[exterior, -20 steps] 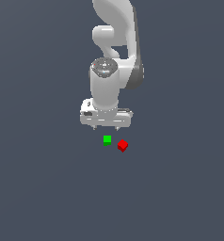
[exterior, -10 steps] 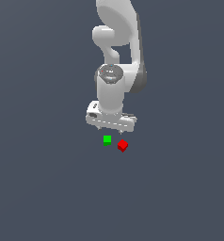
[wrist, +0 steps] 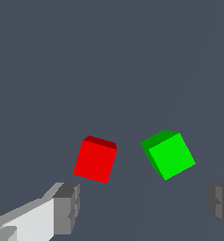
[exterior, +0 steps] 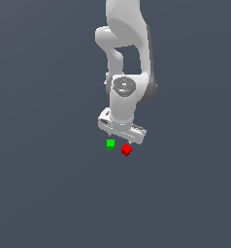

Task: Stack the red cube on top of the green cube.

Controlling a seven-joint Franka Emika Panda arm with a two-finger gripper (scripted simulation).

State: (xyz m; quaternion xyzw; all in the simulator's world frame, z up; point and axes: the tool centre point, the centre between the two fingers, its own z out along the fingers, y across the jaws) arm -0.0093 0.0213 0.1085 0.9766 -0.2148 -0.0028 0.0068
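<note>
The red cube (exterior: 126,150) lies on the grey floor, just to the exterior view's right of the green cube (exterior: 110,144); a small gap separates them. My white gripper (exterior: 121,137) hangs above and just behind both cubes, tilted, and holds nothing. In the wrist view the red cube (wrist: 95,159) and the green cube (wrist: 169,154) lie side by side beyond the fingertips. The jaws stand wide apart, one grey pad (wrist: 67,208) near the red cube and the other pad (wrist: 221,202) at the frame's edge. The gripper (wrist: 143,205) is open.
The plain dark grey floor (exterior: 49,193) spreads all round the cubes. The white arm (exterior: 124,53) rises behind the gripper.
The gripper has moved down and slightly to the exterior view's right, closer to the cubes, and has turned at the wrist. The cubes have not moved.
</note>
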